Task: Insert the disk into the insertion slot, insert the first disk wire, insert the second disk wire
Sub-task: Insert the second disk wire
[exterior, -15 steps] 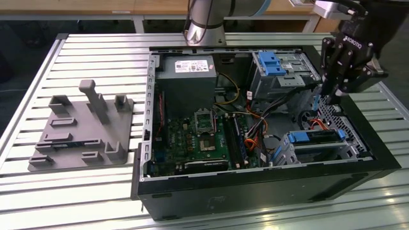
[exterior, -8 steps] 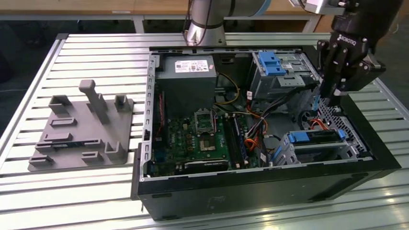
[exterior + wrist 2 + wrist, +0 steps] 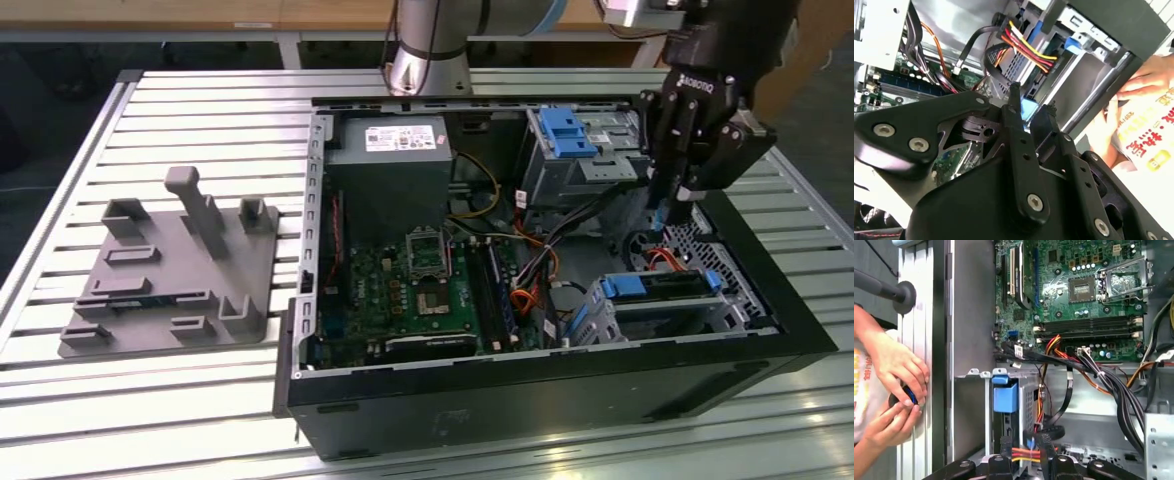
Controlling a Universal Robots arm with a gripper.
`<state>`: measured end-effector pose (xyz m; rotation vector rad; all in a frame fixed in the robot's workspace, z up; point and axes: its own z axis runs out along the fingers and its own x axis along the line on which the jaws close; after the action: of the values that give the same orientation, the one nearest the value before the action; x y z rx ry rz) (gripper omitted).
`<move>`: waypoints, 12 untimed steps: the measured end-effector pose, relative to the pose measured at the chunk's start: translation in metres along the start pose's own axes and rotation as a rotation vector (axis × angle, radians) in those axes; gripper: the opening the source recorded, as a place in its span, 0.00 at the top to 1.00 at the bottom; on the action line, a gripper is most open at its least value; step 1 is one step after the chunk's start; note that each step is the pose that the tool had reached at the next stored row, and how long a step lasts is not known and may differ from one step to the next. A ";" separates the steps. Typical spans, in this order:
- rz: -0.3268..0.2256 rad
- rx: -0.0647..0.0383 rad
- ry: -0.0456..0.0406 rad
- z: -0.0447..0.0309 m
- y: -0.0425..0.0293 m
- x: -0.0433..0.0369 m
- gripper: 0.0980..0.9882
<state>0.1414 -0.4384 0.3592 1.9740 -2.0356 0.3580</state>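
Open on a black tower case (image 3: 534,390), laid on its side on a table (image 3: 200,100) of ribbed aluminium slats. Upper right of the exterior view: black gripper (image 3: 674,215), matte and angular, pointing down into the case. In both wrist views, fingers (image 3: 1015,125) parted, slim black bars studded with screw heads, a narrow gap between. Seen between the tips in the first wrist view, a bundle of yellow, red and orange wires (image 3: 1024,455).

Lower right of the exterior view: the slot (image 3: 681,318), a low box of silver sheet metal, perforated on the side. Seated in it, the disk (image 3: 657,287), a black strip capped by bright blue plastic at each end. Visible edge running across the frame, from the exterior view's left to its right; the rest sunk in the cage, so can't call the long axis. Just above it in the frame, a red wire (image 3: 663,262), curled, near the gripper tips.

Centre frame: green motherboard (image 3: 414,290) with a square metal socket. Above it, a grey power supply (image 3: 387,170) with a white label, print too small to read. Upper right, a taller grey bay (image 3: 574,150) with a blue latch. Far left, a grey plastic fixture plate (image 3: 174,270) with upright posts. In the first wrist view, a person's hand (image 3: 896,372) on the slats beside the case, next to a white garment with red and yellow print.
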 end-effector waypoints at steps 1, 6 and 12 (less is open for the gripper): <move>0.000 0.000 0.0005 0.0017 0.0010 -0.0008 0.70; 0.000 0.001 0.0178 0.0080 0.0024 -0.0055 0.70; 0.000 0.002 0.0684 0.0098 0.0033 -0.0140 0.70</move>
<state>0.1382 -0.4288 0.3449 1.9357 -1.9943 0.4222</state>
